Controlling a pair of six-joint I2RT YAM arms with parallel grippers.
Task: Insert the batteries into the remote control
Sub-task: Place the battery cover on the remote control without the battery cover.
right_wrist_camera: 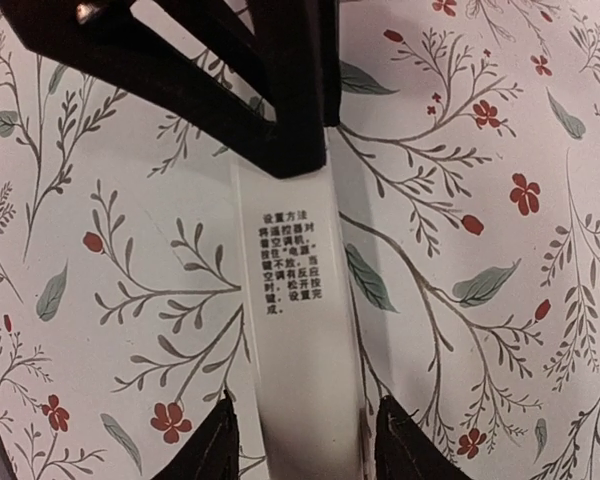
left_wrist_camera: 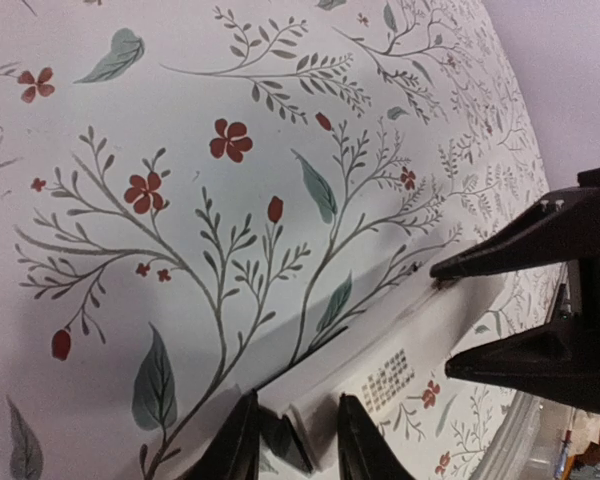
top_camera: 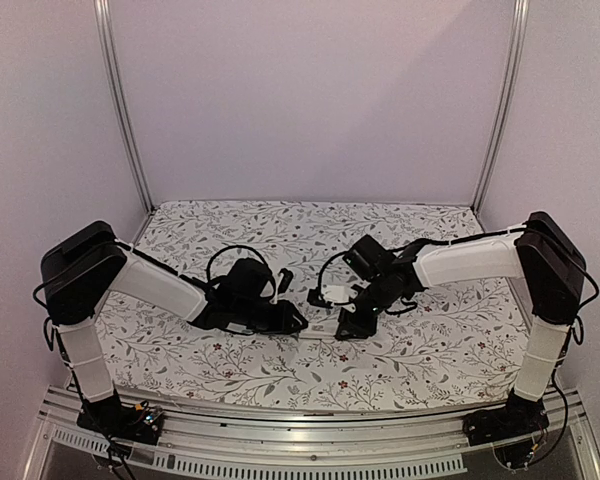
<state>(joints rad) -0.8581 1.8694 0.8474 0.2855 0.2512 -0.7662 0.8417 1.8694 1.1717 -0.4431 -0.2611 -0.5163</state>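
Left end effector (left_wrist_camera: 298,402): fingers drawn in to a narrow gap, clenched on one end of the remote control (left_wrist_camera: 380,365). Pads met both long edges. A little dark space showed beside the white tip, so I could not say whether that end was raised off the bench (left_wrist_camera: 180,150) or lay flat on it.

Right end effector (right_wrist_camera: 308,405): set wider, one finger on each side of the opposite end. Pads stood a little off the plastic edges, so they only flanked it.

The remote ran straight between the two, about mid-bench and toward the near side in the overhead view. Its printed label (right_wrist_camera: 290,265) faced up. In the right wrist view my left fingers covered its far end.

Why held so, as I judged: with one end pinned and the other flanked by open fingers, the body was steady enough to work on the labelled face, likely the battery side. Gripping by the long edges left that face free.

Batteries: none seen in any view, possibly hidden under my arms. No open bay or loose cover was visible either. I judged loading not yet begun.
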